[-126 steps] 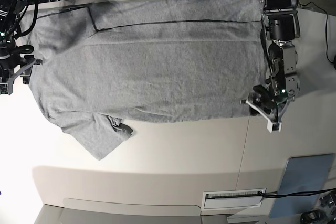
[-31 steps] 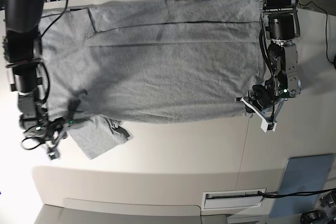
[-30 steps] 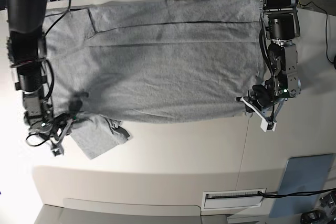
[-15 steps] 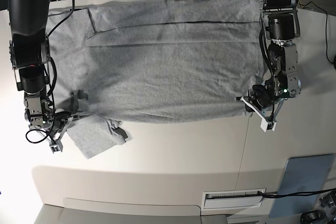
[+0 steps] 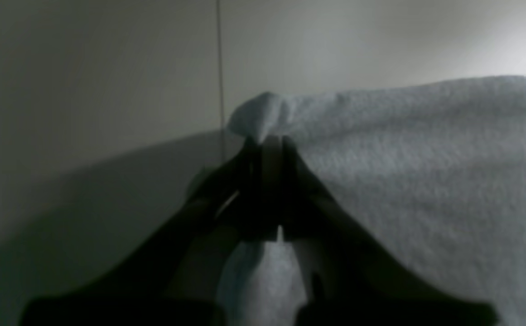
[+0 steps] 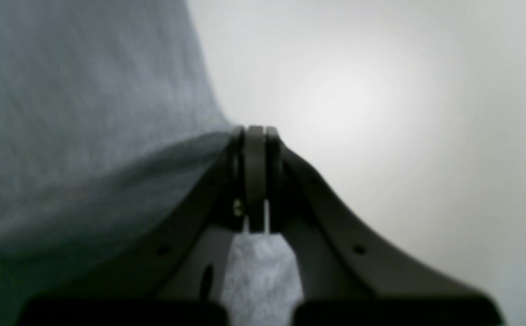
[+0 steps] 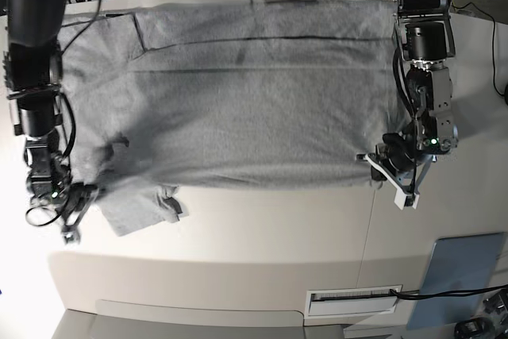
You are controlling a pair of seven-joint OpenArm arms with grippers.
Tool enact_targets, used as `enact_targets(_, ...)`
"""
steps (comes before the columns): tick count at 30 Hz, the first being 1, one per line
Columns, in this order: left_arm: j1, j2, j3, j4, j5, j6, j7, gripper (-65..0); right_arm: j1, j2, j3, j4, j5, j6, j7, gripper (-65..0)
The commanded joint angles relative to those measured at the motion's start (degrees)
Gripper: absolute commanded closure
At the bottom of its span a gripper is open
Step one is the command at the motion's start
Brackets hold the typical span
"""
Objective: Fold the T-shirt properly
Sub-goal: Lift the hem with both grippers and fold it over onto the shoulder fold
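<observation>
— Two arms at work; what is the biggest thing between them?

— The table (image 7: 262, 228), pale, with a seam running just past the left gripper (image 5: 265, 138). Spread over it, reaching from one gripper to the other, lies the T-shirt (image 7: 238, 101), grey and mostly flat, one sleeve crumpled close beside the right gripper (image 6: 254, 131).

— And beyond the left gripper?

— A blue-grey panel (image 7: 460, 275) lies well apart from it, toward the table's near edge, clear of the cloth.

— What are the grippers doing?

— The left one is clamped on a corner of the T-shirt's hem; a small bunch of cloth pokes out past its tips, and the rest falls away to one side of it. The right one has its jaws pressed together on the shirt's edge; grey cloth shows behind the tips and slopes off to one side, bare table on the other.
</observation>
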Motion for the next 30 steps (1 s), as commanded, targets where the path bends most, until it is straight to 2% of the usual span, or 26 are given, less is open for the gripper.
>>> enact_targets(1, -1.27, -0.72, -0.22, 1.51, -0.13, 0.0, -0.52, 0.0, 0.15, 2.67, 0.28, 3.28, 0.09, -1.79, 0.28, 0.0)
enact_targets(4, -0.44, -0.72, -0.22, 3.78, -0.15, 0.07, 0.04, 0.0, -5.2, 7.06, 0.28, 14.03, 0.15, -5.11, -1.79, 0.0)
enact_targets(6, 0.7, -0.72, -0.22, 6.08, -0.37, 0.28, 0.48, 0.0, -9.16, 9.53, 0.33, 21.31, -2.34, -7.93, -3.54, 0.0)
enact_targets(9, 3.82, -0.74, -0.22, 10.12, -0.52, 0.24, 1.29, 0.0, -15.91, 12.41, 2.21, 30.84, -6.38, -14.08, -5.33, 0.0)
enact_targets(11, 6.49, -0.74, -0.22, 12.7, -0.52, 0.24, 1.27, 0.0, -20.92, 13.75, 5.2, 36.3, -7.87, -16.33, -6.08, 0.0)
enact_targets(19, 15.78, -0.74, -1.2, 20.65, -0.5, 0.24, 1.27, 0.0, -43.67, 14.32, 25.07, 53.99, -8.61, -16.74, -9.49, 0.0)
enact_targets(25, 20.06, -0.74, -7.41, 24.94, -2.71, -0.04, 1.62, 0.0, -58.88, 14.29, 34.95, 63.82, -8.61, -16.63, -9.92, 0.0)
enact_targets(27, 21.44, -0.74, -9.27, 26.01, -5.38, -1.9, 2.32, 0.0, -62.51, 14.14, 36.81, 66.49, -8.63, -16.65, -10.32, 0.0)
enact_targets(30, 23.54, -0.74, -10.91, 27.1, -7.76, -5.01, 3.54, 0.0, -66.73, 12.2, 39.98, 69.88, -8.83, -16.65, -11.21, 0.0)
